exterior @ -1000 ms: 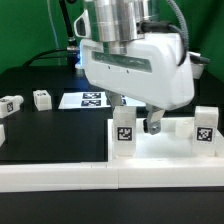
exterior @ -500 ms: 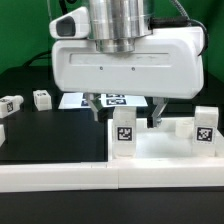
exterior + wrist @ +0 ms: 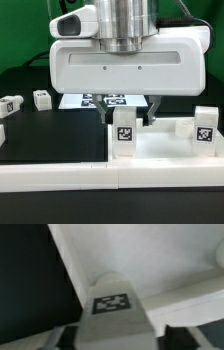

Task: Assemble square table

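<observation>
The tool (image 3: 126, 110) has turned partway round since a second ago. Its broad white body was angled then; now it sits square-on to the exterior camera, and it has barely shifted over the last half second. Its fingers (image 3: 151, 108) are spread wide, with nothing gripped.

Below it, toward the exterior view's right, the square table top (image 3: 165, 150) lies on the black worktop (image 3: 50, 140). A tagged leg (image 3: 124, 133) stands upright at its near corner, and a second tagged leg (image 3: 205, 128) stands upright further to the exterior view's right.

From the wrist, the tagged leg (image 3: 113, 303) shows between the two fingers (image 3: 68, 341), though contact on either side is too blurred to call.

Over at the exterior view's left, loose legs (image 3: 42, 98) lie well apart from the top. The marker board (image 3: 78, 100) peeks out behind the tool, and a long white bar (image 3: 60, 175) runs along the front edge.
</observation>
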